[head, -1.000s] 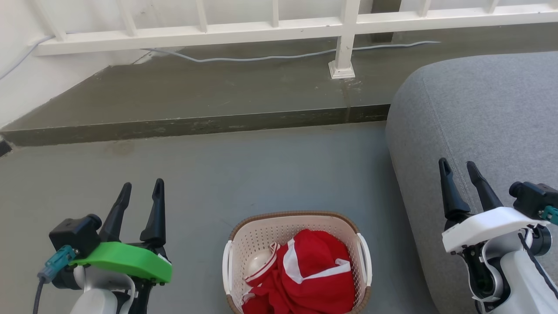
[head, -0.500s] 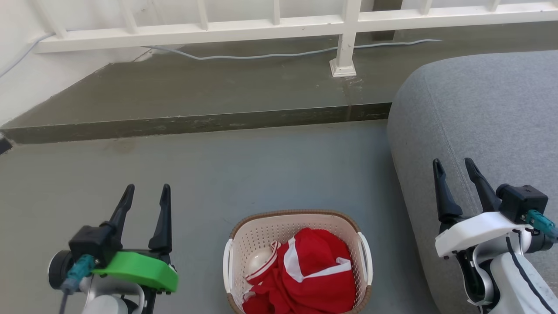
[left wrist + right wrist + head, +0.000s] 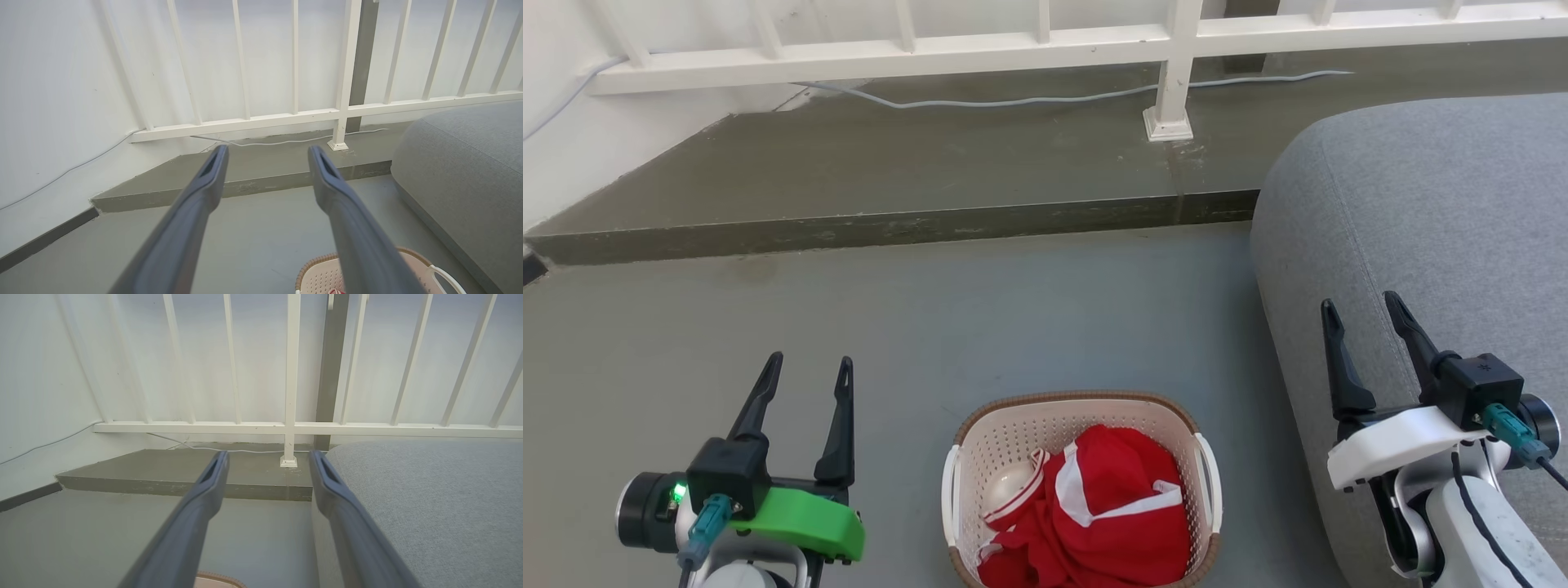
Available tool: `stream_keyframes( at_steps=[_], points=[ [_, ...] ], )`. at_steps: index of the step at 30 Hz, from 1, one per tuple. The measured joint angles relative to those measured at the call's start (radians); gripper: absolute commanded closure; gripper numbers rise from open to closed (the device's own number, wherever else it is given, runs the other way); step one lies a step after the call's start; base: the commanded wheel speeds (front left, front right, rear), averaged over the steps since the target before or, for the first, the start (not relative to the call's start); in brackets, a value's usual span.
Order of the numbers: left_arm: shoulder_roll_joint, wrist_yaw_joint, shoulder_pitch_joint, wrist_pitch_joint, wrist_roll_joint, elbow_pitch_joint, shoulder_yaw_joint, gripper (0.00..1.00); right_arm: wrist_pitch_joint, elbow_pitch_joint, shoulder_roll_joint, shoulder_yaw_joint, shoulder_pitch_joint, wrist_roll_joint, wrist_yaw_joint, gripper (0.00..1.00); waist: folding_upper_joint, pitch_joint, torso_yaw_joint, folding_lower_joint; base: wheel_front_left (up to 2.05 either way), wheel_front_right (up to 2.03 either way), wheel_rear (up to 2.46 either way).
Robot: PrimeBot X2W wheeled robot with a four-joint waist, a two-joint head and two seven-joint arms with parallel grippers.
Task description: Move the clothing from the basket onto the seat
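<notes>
The clothing (image 3: 1111, 514) lies heaped in the basket (image 3: 1013, 441), filling its right and near sides. The basket stands on the floor (image 3: 1013, 310), just beside the left edge of the seat (image 3: 1421, 204). The left gripper (image 3: 809, 363) and right gripper (image 3: 1360, 300) hang wide and empty on either side of it. A good pick would come down on the heap's high middle, pinch a thick fold and lift clear of the rim.

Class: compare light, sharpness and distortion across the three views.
Head view: soft, even daylight, no hard shadows; the bright red fabric clothing in the cream perforated plastic basket is sharp. Left wrist view: the long dark fingers of the left gripper are soft, close to the lens; the white railing bars splay. Right wrist view: same softness and splay.
</notes>
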Motion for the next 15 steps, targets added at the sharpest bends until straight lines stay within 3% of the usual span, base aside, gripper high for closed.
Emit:
stream_keyframes(
  at_steps=[15],
  points=[
    [-0.001, 0.001, 0.004, 0.0, -0.003, 0.023, 0.005, 0.0, 0.0, 0.021, 0.021, -0.02, 0.004, 0.014, 0.002, 0.0, 0.0, 0.0, -0.004, 0.0, 0.0, 0.0, 0.0]
  ],
)
